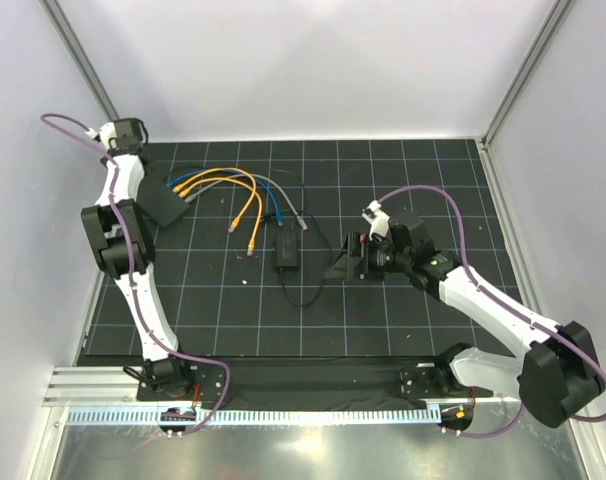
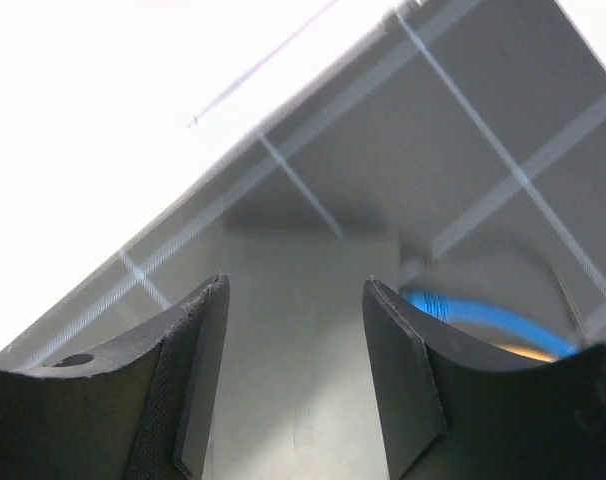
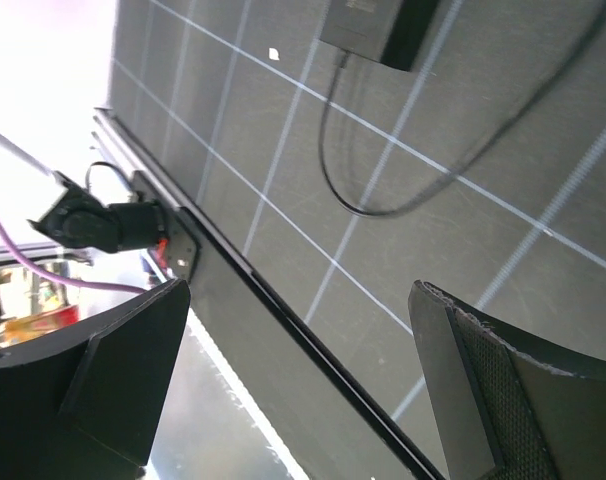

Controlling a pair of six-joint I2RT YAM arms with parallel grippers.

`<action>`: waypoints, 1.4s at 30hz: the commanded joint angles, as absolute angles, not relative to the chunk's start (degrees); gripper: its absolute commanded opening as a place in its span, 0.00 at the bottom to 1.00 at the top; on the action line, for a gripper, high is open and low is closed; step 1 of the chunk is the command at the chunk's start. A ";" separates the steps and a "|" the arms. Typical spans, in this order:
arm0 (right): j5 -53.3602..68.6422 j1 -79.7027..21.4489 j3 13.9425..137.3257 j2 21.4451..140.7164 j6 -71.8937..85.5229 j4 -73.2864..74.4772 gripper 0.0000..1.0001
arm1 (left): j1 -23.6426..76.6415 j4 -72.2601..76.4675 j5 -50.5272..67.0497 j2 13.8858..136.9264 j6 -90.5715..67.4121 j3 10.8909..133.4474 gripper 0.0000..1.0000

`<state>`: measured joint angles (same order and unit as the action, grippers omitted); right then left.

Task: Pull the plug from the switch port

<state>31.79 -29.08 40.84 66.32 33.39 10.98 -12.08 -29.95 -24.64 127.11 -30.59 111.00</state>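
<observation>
In the top view the switch (image 1: 175,212) lies at the back left of the dark grid mat, mostly in plain view beside my left gripper (image 1: 161,200). The left wrist view shows its flat grey-black top (image 2: 303,340) between my left gripper's (image 2: 295,283) fingers; the jaws stand apart on either side of it, and I cannot tell if they touch it. Orange, blue and grey cables (image 1: 218,180) run into the switch; a blue cable (image 2: 483,318) shows beside the right finger. The plug itself is hidden. My right gripper (image 1: 349,258) (image 3: 298,290) hangs open over the mat, holding nothing.
A small black power brick (image 1: 287,250) (image 3: 378,25) with a thin black cord (image 3: 383,205) lies mid-mat, left of my right gripper. Loose orange cable ends (image 1: 251,240) lie to the left of it. A metal rail (image 3: 283,325) lines the mat's near edge. White walls enclose the table.
</observation>
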 commanded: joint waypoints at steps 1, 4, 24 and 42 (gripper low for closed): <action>27.43 -29.09 42.19 63.72 29.62 17.31 1.00 | -13.36 -27.88 -22.86 129.81 -33.48 116.89 0.58; 25.58 -29.00 42.54 62.58 28.30 18.98 1.00 | -13.36 -27.86 -20.40 133.59 -33.92 119.96 0.54; 26.45 -28.65 46.66 70.13 28.91 14.24 1.00 | -13.89 -30.50 -12.92 139.13 -32.88 118.74 0.54; 26.46 -28.74 45.97 70.75 31.20 11.96 1.00 | -14.33 -30.94 -13.10 143.70 -34.45 124.45 0.56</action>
<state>26.15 -28.80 44.47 71.24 30.46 14.35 -14.02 -26.61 -15.44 142.58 -32.84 123.13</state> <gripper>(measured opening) 0.996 0.560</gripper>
